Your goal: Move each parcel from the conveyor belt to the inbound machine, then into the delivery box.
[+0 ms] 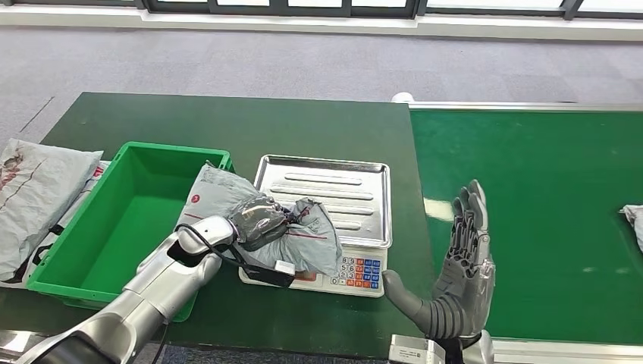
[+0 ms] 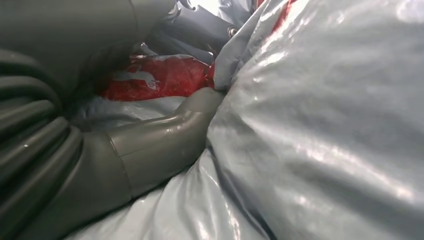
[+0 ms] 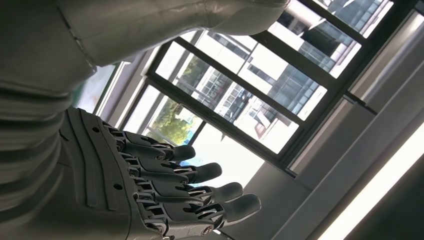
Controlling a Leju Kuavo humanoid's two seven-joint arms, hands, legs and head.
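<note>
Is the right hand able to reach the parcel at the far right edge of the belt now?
Probably yes: the right hand is open above the belt, nothing between it and that parcel.

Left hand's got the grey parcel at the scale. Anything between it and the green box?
Nothing visible. The left hand holds the grey parcel over the scale, partly over its metal tray. The open green box sits right beside it and holds nothing visible.
</note>
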